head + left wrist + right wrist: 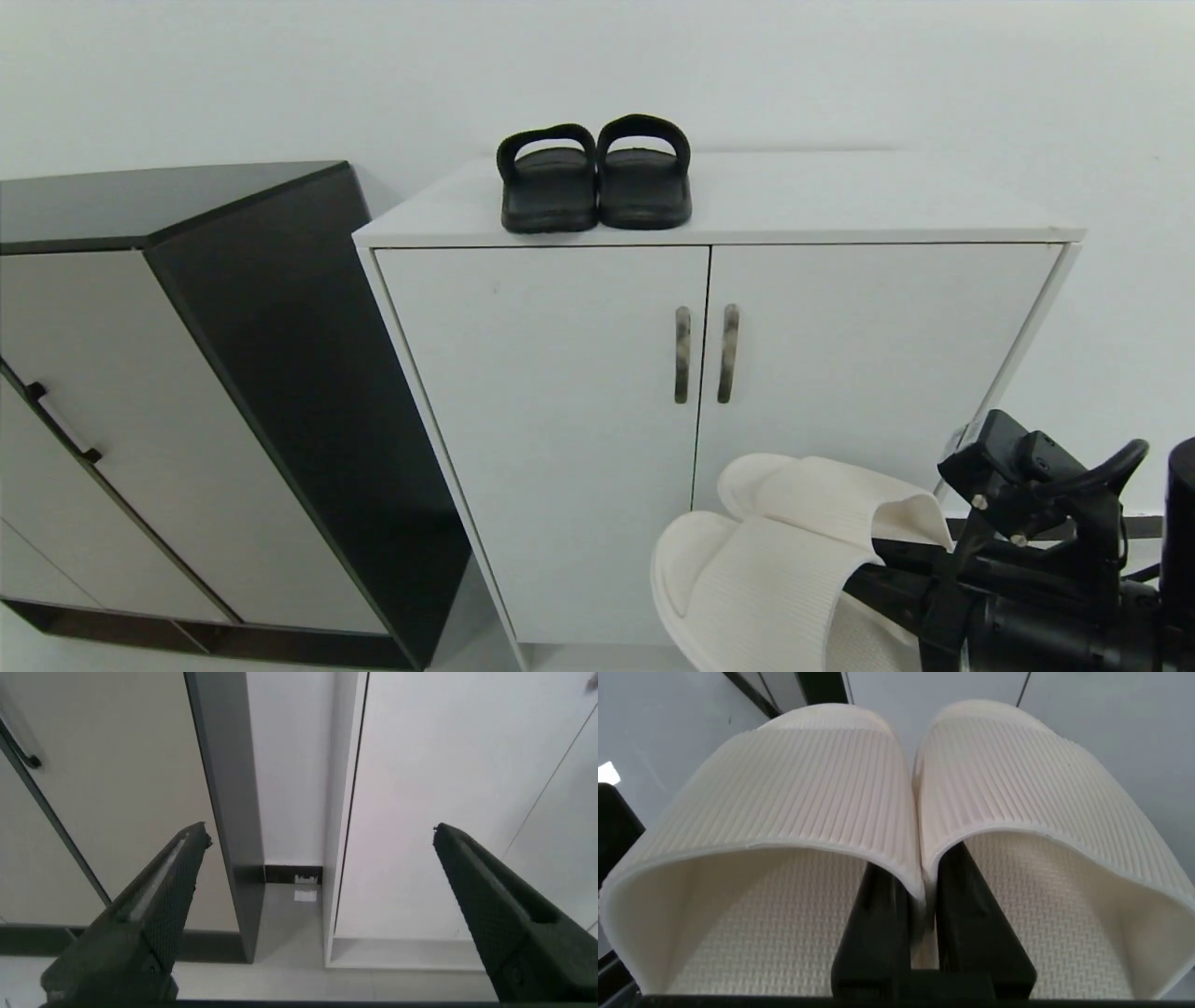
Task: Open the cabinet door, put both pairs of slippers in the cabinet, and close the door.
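My right wrist view shows my right claw (pixel 920 919) pinching the white slippers (pixel 822 793) together by their inner straps. The head view shows black slippers (pixel 596 177) atop the shut cabinet (pixel 541 420). My left claw (pixel 322 840) is spread wide.

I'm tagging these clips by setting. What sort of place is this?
Likely a home entryway, or a mock-up of one: a white shoe cabinet with closed doors against a plain wall, black slippers on top, a dark cabinet beside it, and cream slippers in the right claw.
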